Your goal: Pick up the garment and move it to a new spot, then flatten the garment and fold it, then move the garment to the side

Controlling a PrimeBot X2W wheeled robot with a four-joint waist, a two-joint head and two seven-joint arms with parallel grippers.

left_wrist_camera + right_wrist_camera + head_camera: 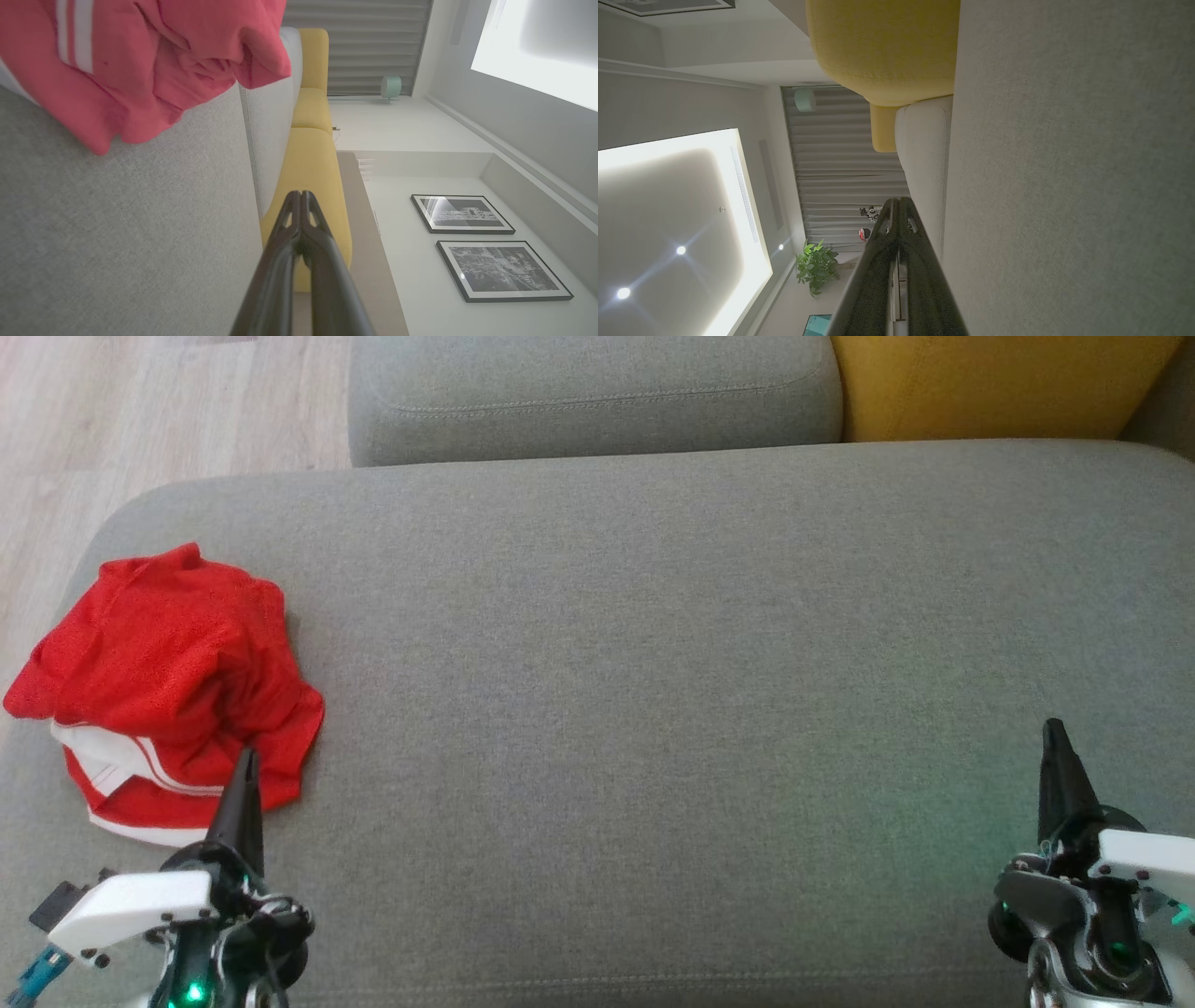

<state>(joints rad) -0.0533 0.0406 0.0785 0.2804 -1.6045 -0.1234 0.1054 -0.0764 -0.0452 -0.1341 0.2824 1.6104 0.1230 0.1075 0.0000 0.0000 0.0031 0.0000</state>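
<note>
The garment (168,686) is a crumpled red mesh piece with white stripes, lying in a heap at the left end of the grey seat cushion (653,691). In the left wrist view the garment (149,60) fills the upper left. My left gripper (246,758) is shut and empty, its tips just at the garment's near edge; whether they touch the cloth I cannot tell. The same shut fingertips (301,196) show in the left wrist view. Far to the right, my right gripper (1053,728) hovers over bare cushion, shut and empty, seen too as the right gripper (899,201).
A grey back cushion (597,392) and a yellow cushion (999,383) line the far side. Wooden floor (140,420) lies beyond the seat's left end. Wide bare seat stretches between my two grippers.
</note>
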